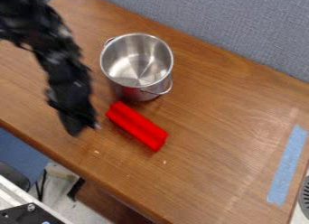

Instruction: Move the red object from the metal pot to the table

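Observation:
The red object (pixel 136 126) lies flat on the table (pixel 229 128), just in front of the metal pot (pixel 137 66), slanting from upper left to lower right. The pot stands upright and its shiny inside is empty. My gripper (pixel 79 125) hangs to the left of the red block, apart from it, low over the wood. It is blurred with motion, its fingers look shut and nothing is between them.
A strip of blue tape (pixel 285 164) runs along the table's right edge. The table's front edge passes close below the gripper and the block. A grey wall rises behind the pot.

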Controlling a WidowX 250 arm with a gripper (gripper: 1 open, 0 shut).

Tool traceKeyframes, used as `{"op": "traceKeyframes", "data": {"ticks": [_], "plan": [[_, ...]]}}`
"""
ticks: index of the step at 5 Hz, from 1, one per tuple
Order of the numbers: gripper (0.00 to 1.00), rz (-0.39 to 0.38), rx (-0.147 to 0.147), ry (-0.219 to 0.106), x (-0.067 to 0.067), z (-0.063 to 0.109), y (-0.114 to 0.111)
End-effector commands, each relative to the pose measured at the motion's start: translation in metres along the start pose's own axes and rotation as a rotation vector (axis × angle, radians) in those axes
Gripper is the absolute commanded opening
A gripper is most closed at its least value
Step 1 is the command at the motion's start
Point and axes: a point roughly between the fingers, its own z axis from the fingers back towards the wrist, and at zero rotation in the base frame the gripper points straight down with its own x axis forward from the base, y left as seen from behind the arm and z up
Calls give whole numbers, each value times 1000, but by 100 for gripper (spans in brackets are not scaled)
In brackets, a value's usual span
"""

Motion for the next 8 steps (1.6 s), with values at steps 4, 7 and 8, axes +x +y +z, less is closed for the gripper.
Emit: {"op": "traceKeyframes", "data": {"ticks": [4,7,8], "plan": [[0,254,-28,-287,2,174,19],[0,-213,-48,-176,-1,146,-98],[0,-261,-56,-167,-13,133,-125]]}}
